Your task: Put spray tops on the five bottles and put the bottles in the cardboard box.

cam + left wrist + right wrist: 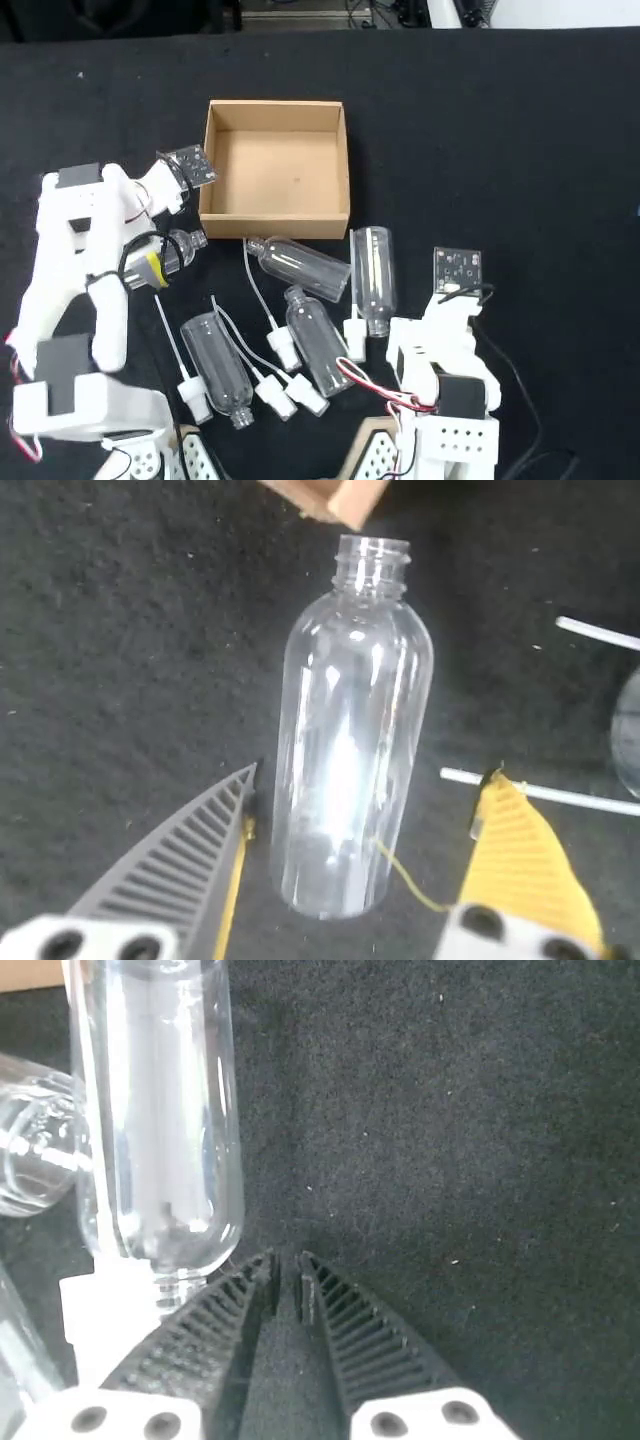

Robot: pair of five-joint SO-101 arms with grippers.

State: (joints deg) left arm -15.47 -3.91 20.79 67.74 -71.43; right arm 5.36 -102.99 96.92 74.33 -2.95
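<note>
My left gripper (370, 778) is open, and its grey and yellow fingers stand on either side of a clear bottle (350, 750) that has no top and lies on the black table. The high view shows this bottle (178, 250) just left of the cardboard box (275, 215), which has nothing in it. My right gripper (288, 1270) is shut on nothing, close beside the neck of another bottle (160, 1110), where a white spray top (100, 1300) lies. Three more bottles (300, 262) (318, 345) (218, 365) lie below the box.
Loose white spray tops (192, 392) (275, 395) (285, 350) with long thin tubes lie among the bottles near the front. The right arm (445, 350) stands at the front right. Open black cloth stretches to the right of the box.
</note>
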